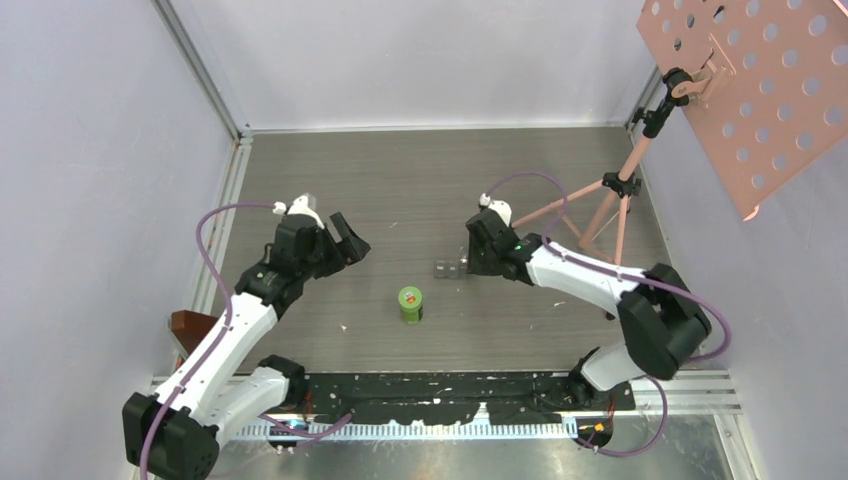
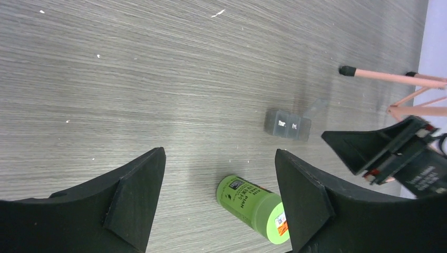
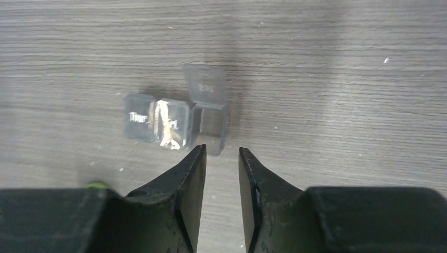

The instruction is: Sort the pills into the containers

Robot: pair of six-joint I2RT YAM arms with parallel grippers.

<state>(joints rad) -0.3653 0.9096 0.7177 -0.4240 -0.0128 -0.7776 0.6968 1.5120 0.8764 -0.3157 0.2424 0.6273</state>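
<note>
The green bottle (image 1: pixel 411 304) stands upright mid-table, its top marked red; in the left wrist view the green bottle (image 2: pixel 253 208) shows below and between my fingers. My left gripper (image 1: pixel 350 240) hovers to its back left, open and empty (image 2: pixel 219 154). The small grey case (image 1: pixel 447 268) lies just behind the bottle. Its rightmost compartment (image 3: pixel 209 124) has its lid (image 3: pixel 204 84) flipped up, and the other two lids (image 3: pixel 157 118) are down. My right gripper (image 1: pixel 470 262) sits at the case's right end, its jaws (image 3: pixel 221 152) slightly open with nothing between them. No pills are in view.
A pink tripod (image 1: pixel 610 205) stands at the back right and carries a perforated pink board (image 1: pixel 760 90). A brown object (image 1: pixel 190 325) sits at the table's left edge. White walls close in the left, back and right sides.
</note>
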